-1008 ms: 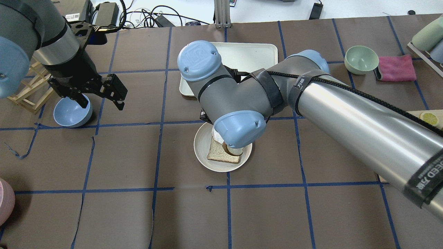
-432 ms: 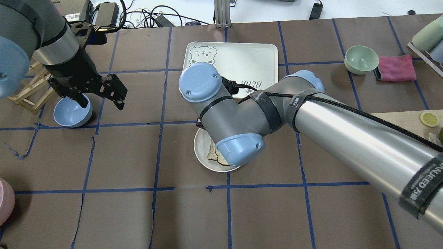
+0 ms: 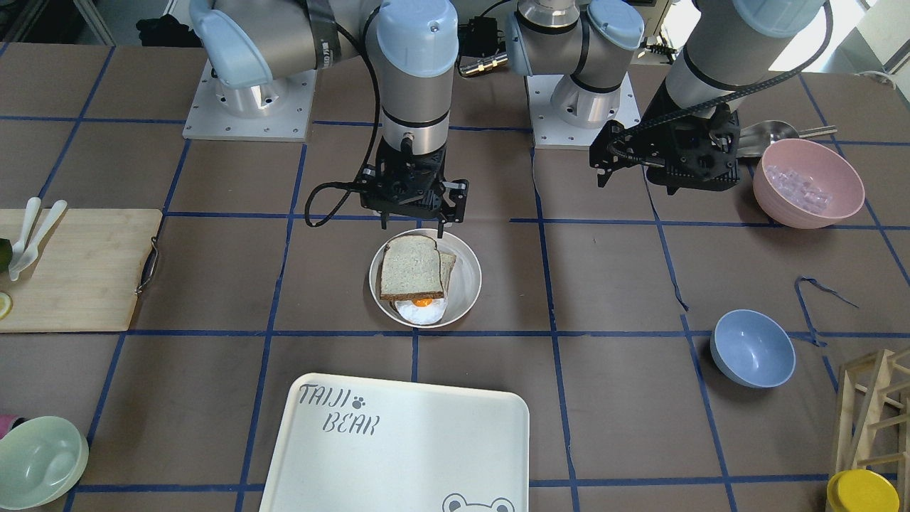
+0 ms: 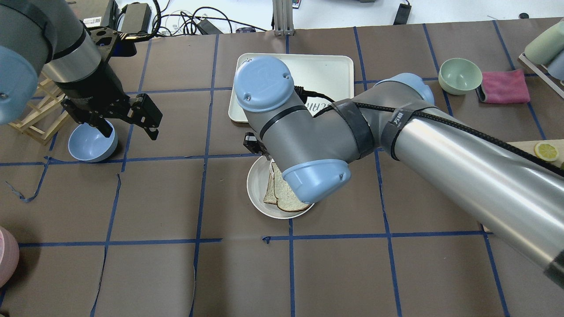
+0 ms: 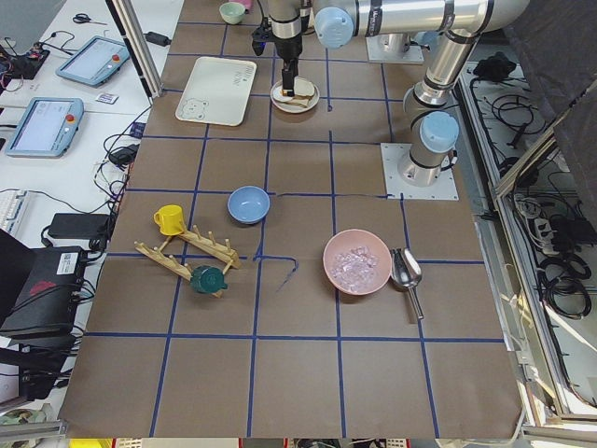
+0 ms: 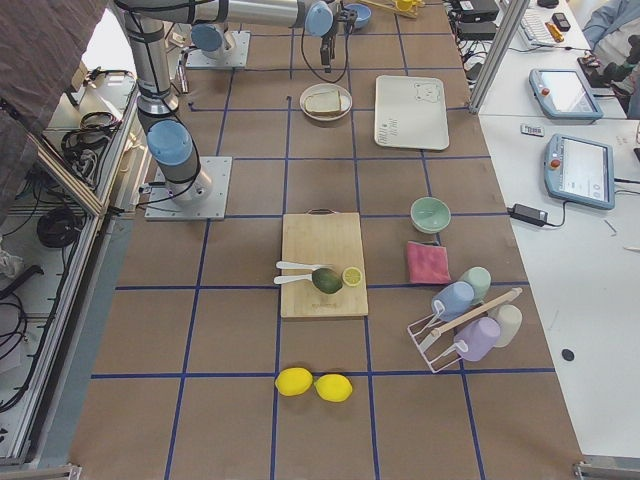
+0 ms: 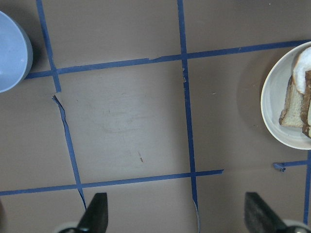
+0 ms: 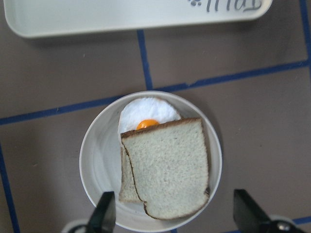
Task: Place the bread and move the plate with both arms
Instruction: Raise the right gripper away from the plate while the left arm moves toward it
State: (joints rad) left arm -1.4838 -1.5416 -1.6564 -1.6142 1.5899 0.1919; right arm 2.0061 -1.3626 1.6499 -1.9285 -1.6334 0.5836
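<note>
The plate [image 3: 467,288] holds the bread [image 3: 411,268], which lies flat on a paler slice [image 3: 448,267] and a fried egg [image 3: 421,310]. The pink bowl [image 3: 846,206] holds clear, ice-like pieces [image 3: 800,181]. Both stand on the brown bench [image 3: 213,284], gridded with blue tape. The right hand [image 3: 414,226] hovers at the plate's rim, fingers apart, gripping nothing. The left hand [image 4: 130,127] hangs spread wide above the bench. The right arm covers much of the plate in the overhead view; the right wrist view shows it whole.
</note>
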